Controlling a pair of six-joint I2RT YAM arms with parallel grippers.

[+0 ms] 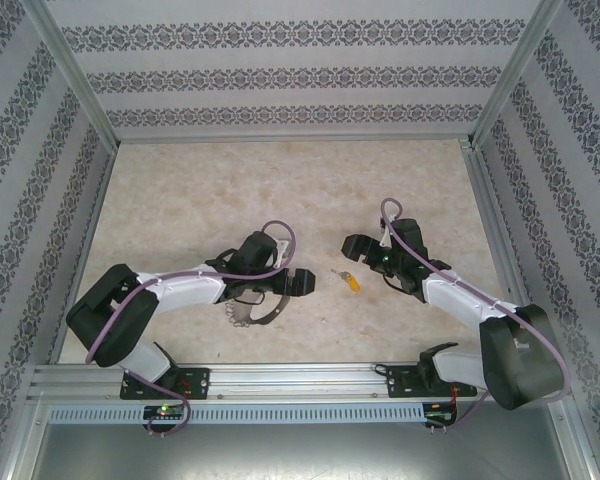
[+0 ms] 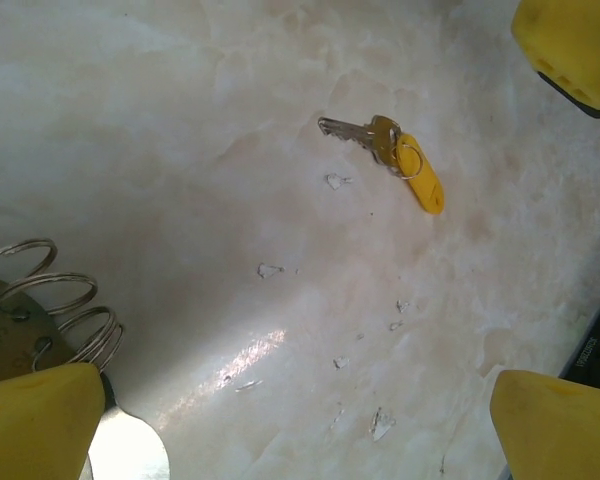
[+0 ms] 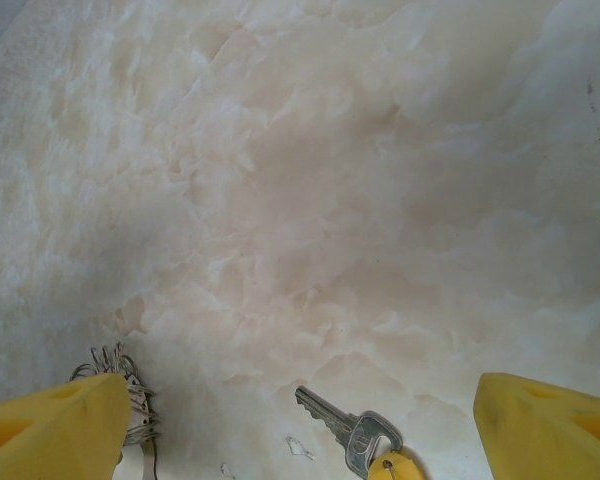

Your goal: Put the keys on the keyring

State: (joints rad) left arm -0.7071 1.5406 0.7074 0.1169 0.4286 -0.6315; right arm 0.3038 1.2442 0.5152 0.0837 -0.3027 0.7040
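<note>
While both your claws stand spread wide, neither one is pinching anything. Left claw (image 2: pixel 300 430): jaws fully apart, bare table between them, and one yellow finger (image 2: pixel 40 420) sits right over the coils of the keyring (image 2: pixel 50 300). I can't tell whether it is touching. Right claw (image 3: pixel 300 435): also wide apart, nothing gripped, with the key (image 3: pixel 355 435) lying flat between its fingers, silver blade pointing away from the yellow head.

From above, the key (image 1: pixel 350 280) lies between the left claw (image 1: pixel 300 283) and right claw (image 1: pixel 355 247), near both. The keyring (image 1: pixel 250 312) lies under your left wrist, well apart from the key.

Out on the table (image 1: pixel 280 190), you have pale marbled stone with a few small flecks (image 2: pixel 380 425). Patterned striped walls (image 1: pixel 280 75) close in three sides.

Each arm is bent at the elbow, forearm angled inward and low over the table.
</note>
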